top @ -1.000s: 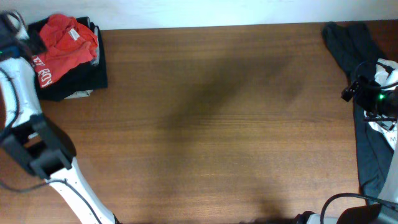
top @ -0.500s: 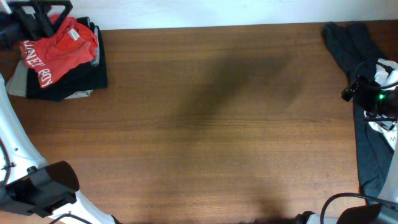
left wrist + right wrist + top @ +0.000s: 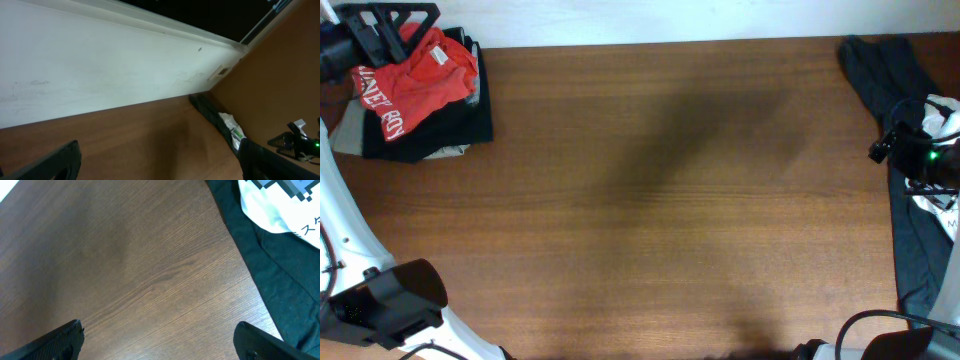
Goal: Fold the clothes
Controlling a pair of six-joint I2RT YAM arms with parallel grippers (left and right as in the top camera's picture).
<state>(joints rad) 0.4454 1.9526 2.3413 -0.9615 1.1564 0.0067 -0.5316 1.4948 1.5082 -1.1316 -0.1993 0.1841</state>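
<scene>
A red-orange T-shirt (image 3: 418, 85) with white lettering lies folded on a stack of dark and pale clothes (image 3: 455, 125) at the table's far left corner. My left gripper (image 3: 395, 28) hangs open high above the stack's back edge, holding nothing. In the left wrist view its fingers (image 3: 55, 165) frame table, wall and some dark and white clothes. A loose dark grey garment (image 3: 910, 240) and a white printed one (image 3: 285, 205) lie at the right edge. My right gripper (image 3: 920, 160) hovers over them, and its wrist view shows the right gripper (image 3: 162, 345) open and empty above wood.
The brown wooden table (image 3: 670, 200) spans the view. A white wall (image 3: 100, 70) runs behind it. The dark garment (image 3: 280, 280) drapes along the table's right side. Cables from the right arm (image 3: 880, 320) trail at the lower right.
My left gripper opened and let go of the red-orange T-shirt, then swung up toward the back edge. The shirt now rests on the stack. The right arm has not moved.
</scene>
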